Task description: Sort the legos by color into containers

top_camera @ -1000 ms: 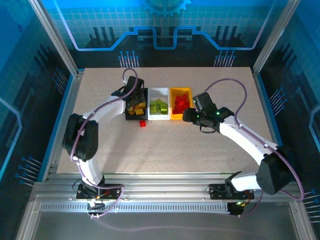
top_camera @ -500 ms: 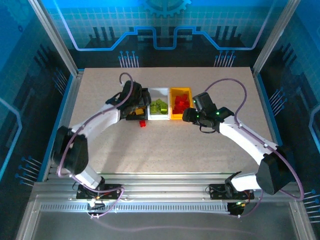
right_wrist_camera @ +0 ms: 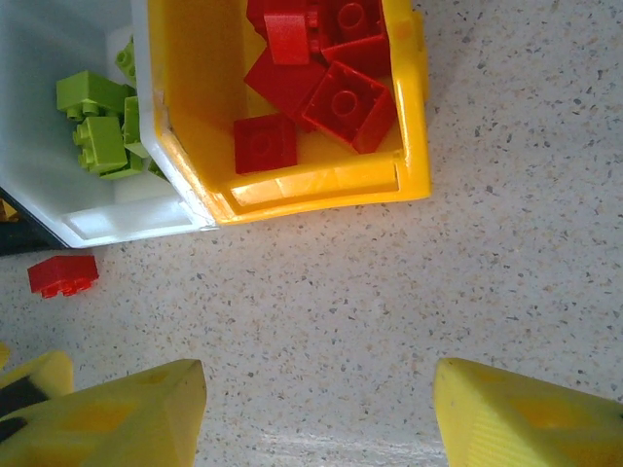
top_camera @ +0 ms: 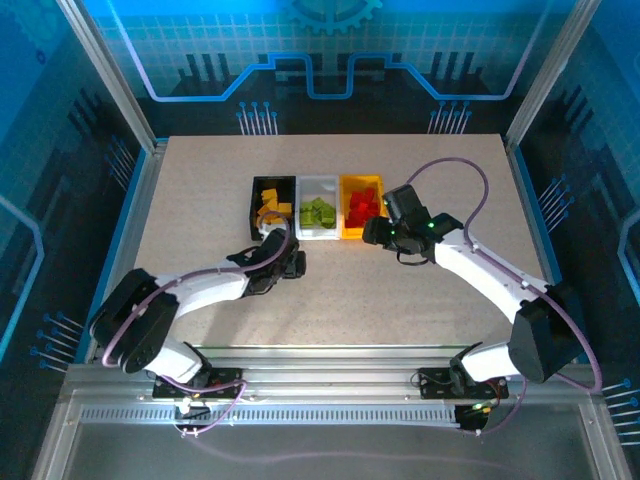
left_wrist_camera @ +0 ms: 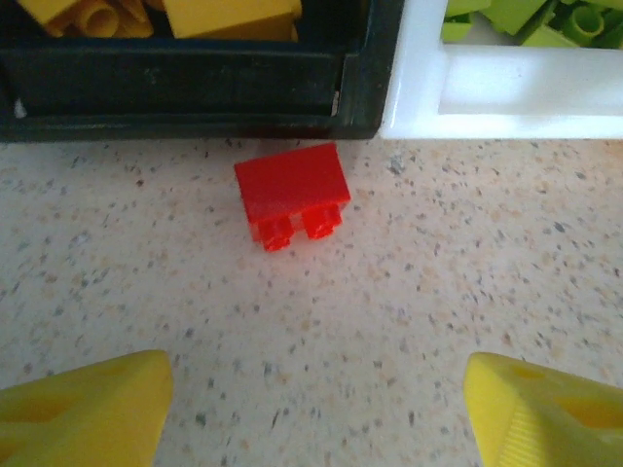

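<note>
From overhead, my bench [top_camera: 430, 170] is a pale, speckled beige slab inside an enclosure with aluminium frame posts [top_camera: 110, 75]. The blue-lit walls [top_camera: 330, 40] carry a circuit-style line pattern and a gear graphic at the back. Three bins stand side by side, touching, toward the rear middle. The black bin [top_camera: 253, 200] holds orange-yellow bricks [top_camera: 272, 208], the white bin [top_camera: 317, 180] holds lime green bricks [top_camera: 318, 212], and the yellow bin [top_camera: 361, 178] holds red bricks [top_camera: 362, 205]. My left claw [top_camera: 290, 262] sits low over the bench just in front of the black and white bins. My right claw [top_camera: 375, 232] hangs at the near right corner of the yellow bin.

Through the left wrist camera, one loose red brick [left_wrist_camera: 292, 195] lies on the speckled surface. Its studs face me, and it sits just in front of the black bin's near wall, close to where that wall meets the white bin. My yellow fingers are spread wide at the bottom corners, holding nothing and apart from the brick.

Through the right wrist camera, the fingers are likewise spread and empty above bare bench. The yellow bin's near wall lies ahead, and the loose brick sits off to the left below the white bin's corner.
</note>
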Controlling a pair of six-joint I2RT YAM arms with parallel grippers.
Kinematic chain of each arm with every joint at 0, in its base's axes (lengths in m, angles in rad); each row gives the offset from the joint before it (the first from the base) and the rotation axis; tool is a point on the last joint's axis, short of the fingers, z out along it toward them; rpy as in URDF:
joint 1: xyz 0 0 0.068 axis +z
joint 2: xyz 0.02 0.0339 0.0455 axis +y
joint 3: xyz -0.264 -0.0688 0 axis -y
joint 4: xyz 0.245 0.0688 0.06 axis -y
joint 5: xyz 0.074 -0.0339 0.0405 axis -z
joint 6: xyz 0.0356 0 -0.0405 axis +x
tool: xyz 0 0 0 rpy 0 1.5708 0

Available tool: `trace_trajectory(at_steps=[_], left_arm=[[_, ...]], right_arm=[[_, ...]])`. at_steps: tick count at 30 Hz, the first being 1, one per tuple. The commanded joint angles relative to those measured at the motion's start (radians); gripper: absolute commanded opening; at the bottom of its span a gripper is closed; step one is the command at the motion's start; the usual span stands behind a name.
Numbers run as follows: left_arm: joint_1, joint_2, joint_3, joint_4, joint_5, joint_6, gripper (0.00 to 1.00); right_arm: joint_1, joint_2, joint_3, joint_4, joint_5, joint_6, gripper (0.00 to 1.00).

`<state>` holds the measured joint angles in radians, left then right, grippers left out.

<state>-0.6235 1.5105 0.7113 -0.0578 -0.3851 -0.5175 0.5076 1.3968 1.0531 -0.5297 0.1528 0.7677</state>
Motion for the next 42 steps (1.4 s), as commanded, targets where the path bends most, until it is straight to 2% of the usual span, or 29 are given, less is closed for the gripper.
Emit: trace_trajectory(at_steps=[1, 5, 13, 17, 24, 30, 32, 35, 39, 42], left_arm=[[0.024, 0.091, 0.029, 0.127, -0.049, 0.015, 0.78], [0.073, 0.169, 0.061, 0.164, -0.049, -0.008, 0.75], [0.077, 0.246, 0.106, 0.182, -0.113, 0.019, 0.64], [0.079, 0.251, 0.094, 0.184, -0.112, 0.016, 0.52], [0.071, 0.17, 0.031, 0.181, -0.098, -0.005, 0.31], [-0.01, -0.026, 0.018, 0.073, -0.066, -0.034, 0.29], [-0.046, -0.076, 0.063, 0.03, -0.037, -0.035, 0.29], [-0.085, -0.057, 0.201, -0.031, 0.028, -0.019, 0.3], [-0.095, 0.114, 0.445, -0.061, 0.159, -0.009, 0.31], [-0.094, 0.288, 0.652, -0.096, 0.189, 0.014, 0.31]], right_arm=[[-0.005, 0.004, 0.022, 0.002, 0.006, 0.016, 0.65], [-0.005, -0.016, 0.02, -0.009, 0.019, 0.01, 0.65], [-0.008, -0.032, 0.013, -0.012, 0.026, 0.005, 0.65], [-0.009, -0.032, 0.012, -0.01, 0.027, 0.006, 0.65], [-0.012, -0.032, 0.01, -0.006, 0.031, 0.01, 0.65], [-0.023, -0.04, -0.001, -0.033, 0.066, 0.022, 0.65], [-0.032, -0.051, -0.014, -0.044, 0.082, 0.029, 0.65], [-0.051, -0.07, -0.041, -0.056, 0.097, 0.046, 0.65], [-0.065, -0.084, -0.068, -0.065, 0.098, 0.06, 0.65], [-0.066, -0.088, -0.076, -0.074, 0.099, 0.062, 0.65]])
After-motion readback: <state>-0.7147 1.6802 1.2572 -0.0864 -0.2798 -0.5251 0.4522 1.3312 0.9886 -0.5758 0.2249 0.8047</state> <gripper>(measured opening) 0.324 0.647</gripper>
